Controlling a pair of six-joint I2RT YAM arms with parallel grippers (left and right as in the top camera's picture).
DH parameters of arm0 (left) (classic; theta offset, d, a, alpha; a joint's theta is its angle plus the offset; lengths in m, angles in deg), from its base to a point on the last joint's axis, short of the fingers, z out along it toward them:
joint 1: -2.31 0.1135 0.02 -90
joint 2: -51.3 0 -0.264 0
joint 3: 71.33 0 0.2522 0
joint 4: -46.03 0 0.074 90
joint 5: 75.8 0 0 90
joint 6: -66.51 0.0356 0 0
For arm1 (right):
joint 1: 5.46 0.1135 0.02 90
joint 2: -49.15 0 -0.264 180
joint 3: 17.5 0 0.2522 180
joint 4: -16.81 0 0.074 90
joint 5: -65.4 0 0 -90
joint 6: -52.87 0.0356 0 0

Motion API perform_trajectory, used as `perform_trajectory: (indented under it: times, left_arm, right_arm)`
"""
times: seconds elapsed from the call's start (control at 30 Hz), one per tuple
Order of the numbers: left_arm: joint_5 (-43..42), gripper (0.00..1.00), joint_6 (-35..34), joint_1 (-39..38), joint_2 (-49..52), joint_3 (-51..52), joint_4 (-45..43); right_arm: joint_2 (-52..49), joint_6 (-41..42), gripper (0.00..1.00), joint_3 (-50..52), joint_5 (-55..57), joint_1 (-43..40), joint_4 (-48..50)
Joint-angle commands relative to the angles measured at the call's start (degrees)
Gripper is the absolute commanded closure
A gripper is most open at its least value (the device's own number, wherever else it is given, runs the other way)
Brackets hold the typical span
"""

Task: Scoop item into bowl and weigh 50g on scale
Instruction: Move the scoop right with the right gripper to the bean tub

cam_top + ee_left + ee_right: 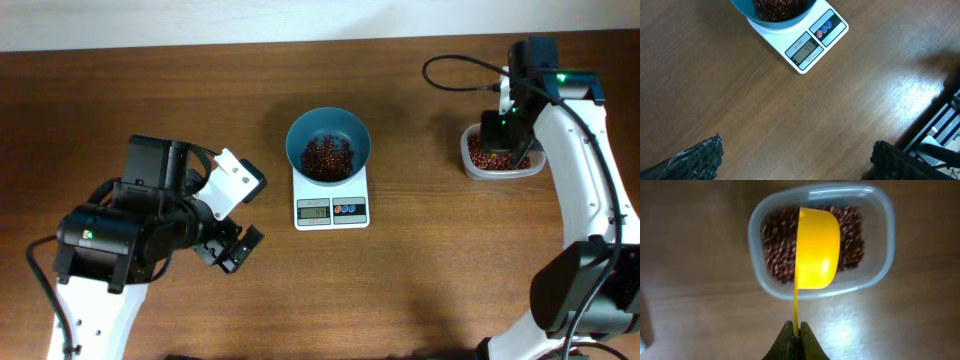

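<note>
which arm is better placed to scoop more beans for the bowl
Right: the right tool is shut on the yellow scoop over the tub of beans. The left tool hangs open and empty near the scale.

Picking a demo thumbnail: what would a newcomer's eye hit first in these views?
The bright yellow scoop, clamped by its handle in the right pincer, hangs over the clear tub of reddish-brown beans at far right. In the centre, the teal bowl, partly filled with more of them, sits on the white scale. The left pincer is open and empty, left of the scale.
</note>
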Motion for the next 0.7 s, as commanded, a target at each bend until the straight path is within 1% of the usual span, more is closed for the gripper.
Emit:
perform_trajectory:
  times: [0.0, 0.1, 0.23, 0.43, 0.67]
  left_arm:
    - [-0.68, 0.01, 0.90, 0.26, -0.33, -0.83, -0.11]
    - [-0.68, 0.01, 0.90, 0.26, -0.33, -0.83, -0.11]
    - [-0.68, 0.01, 0.90, 0.26, -0.33, -0.83, -0.13]
    - [-0.68, 0.01, 0.90, 0.26, -0.33, -0.83, -0.11]
    - [-0.68, 0.01, 0.90, 0.26, -0.33, -0.83, -0.11]
  right_arm:
    - [0.15, 0.02, 0.96, 3.23, 2.97, 0.02, 2.54]
    - [0.15, 0.02, 0.96, 5.84, 2.99, 0.11, 3.50]
    - [0.15, 0.04, 0.96, 6.32, 2.64, 0.11, 3.96]
    - [0.15, 0.02, 0.96, 6.32, -2.45, 0.07, 4.76]
    - [-0.35, -1.70, 0.96, 6.32, 1.86, 0.11, 4.76]
